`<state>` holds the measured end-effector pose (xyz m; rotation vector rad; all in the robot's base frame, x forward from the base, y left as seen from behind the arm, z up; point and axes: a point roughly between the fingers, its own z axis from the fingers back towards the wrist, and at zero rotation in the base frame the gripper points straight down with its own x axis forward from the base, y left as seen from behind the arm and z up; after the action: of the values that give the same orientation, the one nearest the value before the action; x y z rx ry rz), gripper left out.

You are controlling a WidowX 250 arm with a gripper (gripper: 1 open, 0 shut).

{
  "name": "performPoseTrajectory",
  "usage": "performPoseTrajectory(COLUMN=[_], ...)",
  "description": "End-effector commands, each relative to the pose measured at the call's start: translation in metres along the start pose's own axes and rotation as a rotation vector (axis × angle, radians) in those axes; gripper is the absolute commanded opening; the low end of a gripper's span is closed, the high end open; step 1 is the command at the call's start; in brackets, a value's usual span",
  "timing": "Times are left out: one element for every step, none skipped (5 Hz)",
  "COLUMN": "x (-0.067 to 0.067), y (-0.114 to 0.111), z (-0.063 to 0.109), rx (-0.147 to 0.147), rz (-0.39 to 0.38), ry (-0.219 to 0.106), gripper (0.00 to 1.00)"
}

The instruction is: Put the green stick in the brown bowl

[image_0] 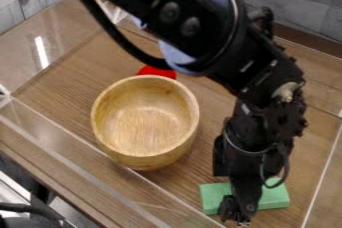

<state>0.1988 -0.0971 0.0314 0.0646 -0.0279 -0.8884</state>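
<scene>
The brown bowl (144, 122) stands upright on the wooden table, left of centre, with nothing in it. The green stick (275, 196) lies flat on the table to the bowl's lower right, near the front edge. My gripper (242, 208) points straight down over the stick's middle, open, with its dark fingers reaching down to the stick and hiding its centre. Only the stick's two ends show on either side of the fingers. I cannot tell whether the fingers touch the stick.
A small red object (158, 71) sits just behind the bowl. A clear plastic wall (80, 162) runs along the table's front and left edges. The black arm (201, 32) stretches across from the upper left.
</scene>
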Motion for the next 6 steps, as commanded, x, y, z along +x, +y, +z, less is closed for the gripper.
performPoseTrajectory(x=[0.004, 0.003, 0.004, 0.002, 0.001, 0.003], y=[0.008, 0.013, 0.017, 0.024, 0.028, 0.031], z=[-0.002, 0.0, 0.001, -0.005, -0.006, 0.004], rx=[0.01, 0.004, -0.005, -0.014, -0.013, -0.009], rz=[0.065, 0.092, 0.096, 0.099, 0.123, 0.08], ry=[-0.041, -0.056, -0.059, -0.051, -0.038, -0.04], gripper=[1.0, 1.0, 1.0, 1.0, 1.0, 0.0])
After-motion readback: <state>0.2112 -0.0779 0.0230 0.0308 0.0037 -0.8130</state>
